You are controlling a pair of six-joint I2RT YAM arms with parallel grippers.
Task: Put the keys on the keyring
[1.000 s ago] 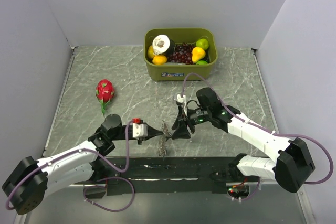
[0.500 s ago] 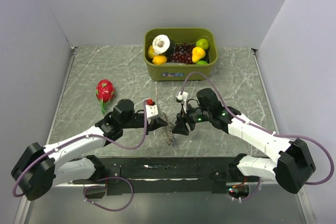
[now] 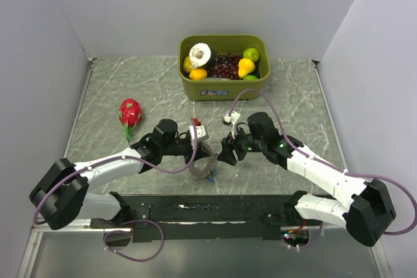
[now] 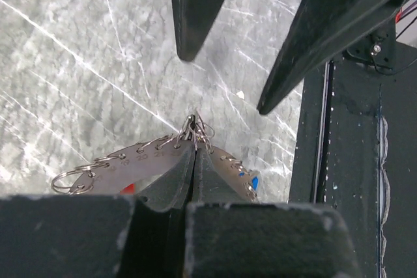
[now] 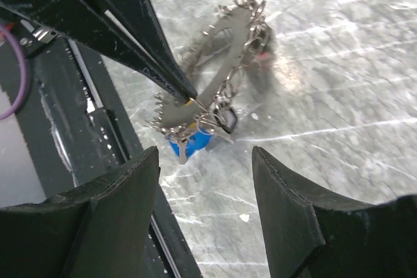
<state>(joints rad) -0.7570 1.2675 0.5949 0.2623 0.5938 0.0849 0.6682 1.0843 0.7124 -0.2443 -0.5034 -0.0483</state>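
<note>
Left jaws pinch the keyring (image 4: 140, 163), blue key (image 5: 194, 142) clearest from the right wrist; right jaws gape; fruit (image 3: 225, 66) fills the 12 o'clock bin (image 3: 225, 87).

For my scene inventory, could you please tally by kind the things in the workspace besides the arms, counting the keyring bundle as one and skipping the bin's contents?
Dragon fruit: 1
Green bin: 1
Keyring bundle, pinched by the left hand: 1
Total: 3
</note>
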